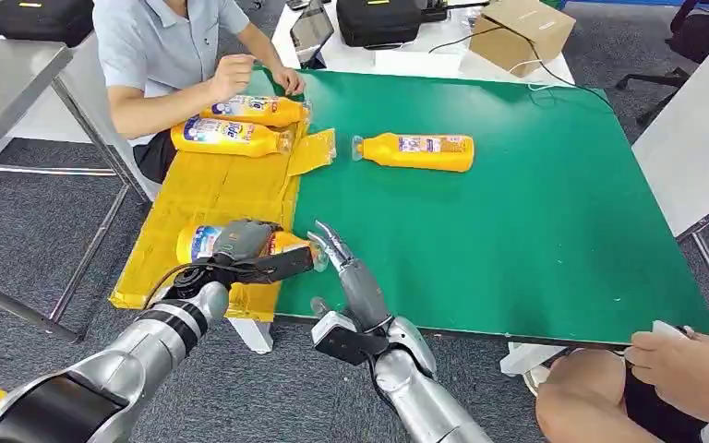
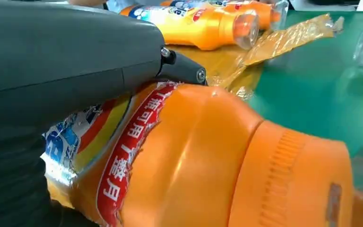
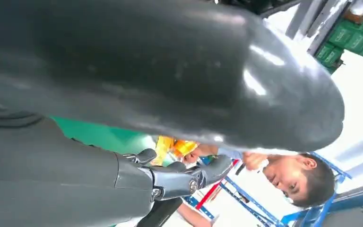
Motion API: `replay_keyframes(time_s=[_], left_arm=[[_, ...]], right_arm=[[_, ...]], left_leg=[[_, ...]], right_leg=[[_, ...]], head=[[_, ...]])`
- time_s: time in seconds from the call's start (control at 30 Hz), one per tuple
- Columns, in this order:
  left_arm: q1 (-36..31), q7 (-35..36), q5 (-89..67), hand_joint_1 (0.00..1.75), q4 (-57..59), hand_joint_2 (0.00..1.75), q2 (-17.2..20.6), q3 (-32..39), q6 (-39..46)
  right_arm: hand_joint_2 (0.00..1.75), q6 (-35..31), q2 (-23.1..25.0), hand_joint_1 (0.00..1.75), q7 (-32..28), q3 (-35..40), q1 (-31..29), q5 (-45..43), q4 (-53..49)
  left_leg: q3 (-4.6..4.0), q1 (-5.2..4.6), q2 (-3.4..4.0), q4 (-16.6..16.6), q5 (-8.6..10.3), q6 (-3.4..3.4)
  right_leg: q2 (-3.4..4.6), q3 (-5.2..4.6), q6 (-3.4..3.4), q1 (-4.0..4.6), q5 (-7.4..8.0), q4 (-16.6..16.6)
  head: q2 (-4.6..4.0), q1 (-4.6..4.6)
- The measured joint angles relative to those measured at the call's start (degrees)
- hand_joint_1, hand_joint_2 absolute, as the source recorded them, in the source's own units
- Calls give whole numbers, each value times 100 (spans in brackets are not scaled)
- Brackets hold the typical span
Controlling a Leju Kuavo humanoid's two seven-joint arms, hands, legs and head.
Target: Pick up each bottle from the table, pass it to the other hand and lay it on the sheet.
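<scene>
**Third bottle over the sheet, one bottle left on the table**

I see my left robot hand (image 1: 240, 247) gripping a yellow bottle (image 1: 205, 243) around its body. The bottle lies on its side over the near part of the yellow sheet (image 1: 205, 198), with the cap pointing toward the green table (image 1: 535, 221). From the head view I cannot tell if the bottle already rests on the sheet or hangs just above it. My right robot hand (image 1: 349, 268) is just beside the cap, fingers stretched and apart, and it holds nothing.

At the far end of the sheet, two bottles (image 1: 235, 125) already lie side by side, and a person (image 1: 171, 51) has a hand near them. One more bottle (image 1: 420, 150) lies on the table, well apart from the sheet.

My judgement: two bottles are done, and the third is passed over and nearly laid down. What remains is to release this one, then to pick up the last bottle, pass it across and lay it on the sheet.
</scene>
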Motion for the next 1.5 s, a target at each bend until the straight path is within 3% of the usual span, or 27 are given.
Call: replay_keyframes(time_s=[0.03,0.07,0.23,0.57,0.77,0.93,1.1,1.3,1.33,1.5], left_arm=[[-2,20,-13,108,22,175,0,0,-39],[-3,31,-20,0,46,175,0,2,-80],[-11,-182,471,0,131,175,-29,116,-672],[-15,-870,2303,0,170,175,-186,1165,-2353],[11,-1038,3015,0,68,175,-188,1449,-2811],[560,-1641,4163,0,-1008,175,-181,1602,-2230],[1242,-1801,4955,0,-2465,175,-203,1696,-1517],[2414,-2212,5958,0,-4679,175,-258,1821,-294],[2601,-2308,5978,0,-4998,175,-278,1858,-106],[3493,-2151,5860,0,-6166,175,-295,1923,217]], right_arm=[[0,-2,-2,0,4,0,26,0,-39],[0,-7,-6,0,17,-4,52,0,-74],[0,-61,-46,0,31,-59,165,0,-111],[0,-214,-79,0,-164,-98,179,-50,31],[0,-302,-79,0,-195,-114,119,-151,153],[0,-551,-151,0,-199,-125,177,-328,64],[0,-865,-251,0,-199,-127,411,-313,-399],[0,-1688,-691,0,657,-173,837,1221,-1194],[175,-1764,-776,0,888,-219,876,1529,-1252],[175,-1497,-1264,0,1712,-632,917,2431,-1318]], left_leg=[[0,0,0,0,0,0],[1,0,0,0,0,0],[2,-1,0,0,0,0],[14,0,-7,0,1,-1],[15,0,-6,0,3,-1],[10,0,-5,0,1,-2],[4,0,-5,0,-5,-5],[1,-1,2,0,-13,-8],[1,-1,1,0,-13,-8],[0,-5,-3,0,-13,-6]], right_leg=[[0,0,0,0,0,0],[0,0,0,0,0,0],[0,3,0,0,0,0],[-3,17,0,0,-1,0],[-2,17,0,0,0,1],[-1,11,0,0,0,3],[-2,4,-1,0,-3,0],[0,-2,-2,-1,-5,-4],[0,-2,-2,-1,-5,-5],[0,0,-1,-3,-6,-6]], head=[[0,0],[0,0],[0,-2],[0,0],[0,-2],[0,-2],[0,-2],[0,-2],[0,-2],[0,-2]])
